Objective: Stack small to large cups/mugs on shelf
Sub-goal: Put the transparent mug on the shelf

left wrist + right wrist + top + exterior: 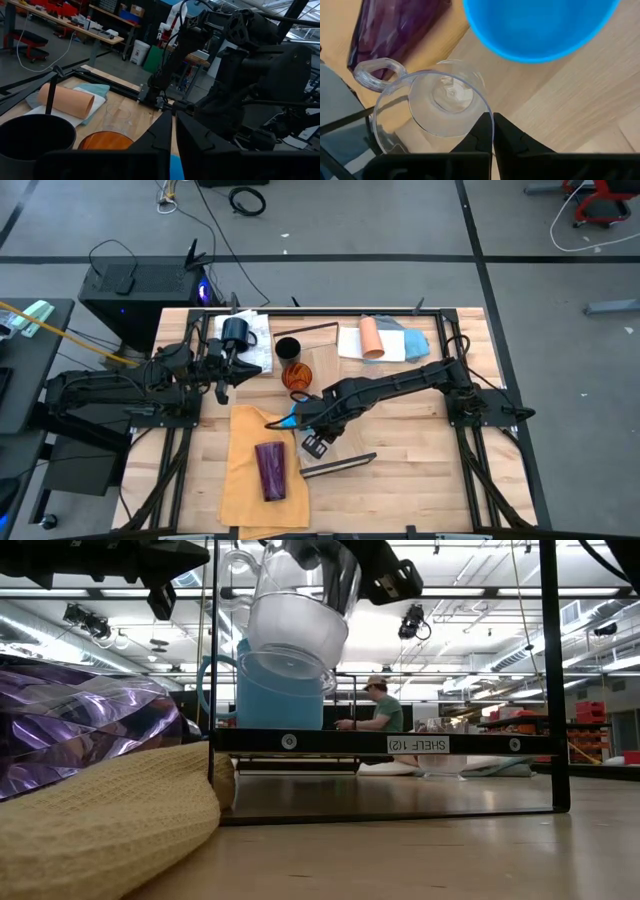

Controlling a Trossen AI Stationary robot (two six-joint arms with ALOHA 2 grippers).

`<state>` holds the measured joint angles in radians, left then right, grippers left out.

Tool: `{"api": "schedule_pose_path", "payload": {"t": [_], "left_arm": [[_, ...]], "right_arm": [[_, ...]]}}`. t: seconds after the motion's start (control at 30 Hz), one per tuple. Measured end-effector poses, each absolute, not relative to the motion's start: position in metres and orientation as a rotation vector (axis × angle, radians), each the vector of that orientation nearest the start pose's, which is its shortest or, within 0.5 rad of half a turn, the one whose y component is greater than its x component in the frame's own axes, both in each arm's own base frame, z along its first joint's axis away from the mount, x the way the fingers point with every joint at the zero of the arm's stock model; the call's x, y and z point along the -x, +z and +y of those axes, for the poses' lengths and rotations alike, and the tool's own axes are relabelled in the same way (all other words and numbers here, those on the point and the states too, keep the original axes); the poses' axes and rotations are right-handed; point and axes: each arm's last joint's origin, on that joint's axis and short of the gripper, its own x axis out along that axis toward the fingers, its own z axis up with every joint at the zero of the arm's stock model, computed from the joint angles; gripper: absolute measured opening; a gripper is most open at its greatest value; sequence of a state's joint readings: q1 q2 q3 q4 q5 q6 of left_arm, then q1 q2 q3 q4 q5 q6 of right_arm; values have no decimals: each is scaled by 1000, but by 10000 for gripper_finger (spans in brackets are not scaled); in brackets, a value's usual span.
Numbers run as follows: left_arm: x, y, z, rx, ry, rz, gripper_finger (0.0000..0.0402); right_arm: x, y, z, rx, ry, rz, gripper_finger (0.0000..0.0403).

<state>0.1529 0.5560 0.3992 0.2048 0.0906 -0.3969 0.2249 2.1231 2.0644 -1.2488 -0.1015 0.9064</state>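
clear cup rim pinched between the right fingers, beside blue mug.

Left gripper fingers shut; black cup at 9 o'clock, orange tumbler beside it, peach cup at 10 on its side.

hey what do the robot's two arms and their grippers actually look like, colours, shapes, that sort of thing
Both arms are matte black, built of chunky jointed segments on black frame mounts. The left gripper and right gripper each end in two flat, dark, tapering fingers. The wrist blocks are boxy with rounded housings. Black cabling runs along the right arm. No markings are readable on them.
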Motion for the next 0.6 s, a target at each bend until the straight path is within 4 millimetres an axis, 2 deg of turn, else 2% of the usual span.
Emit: {"api": "schedule_pose_path", "payload": {"t": [0.33,0.6], "left_arm": [[-142,268,19,391,52,-59,19],[-142,268,19,392,52,-59,32]], "right_arm": [[-420,280,99,-680,-334,1329,9],[-419,264,102,-706,-335,1366,9]]}}
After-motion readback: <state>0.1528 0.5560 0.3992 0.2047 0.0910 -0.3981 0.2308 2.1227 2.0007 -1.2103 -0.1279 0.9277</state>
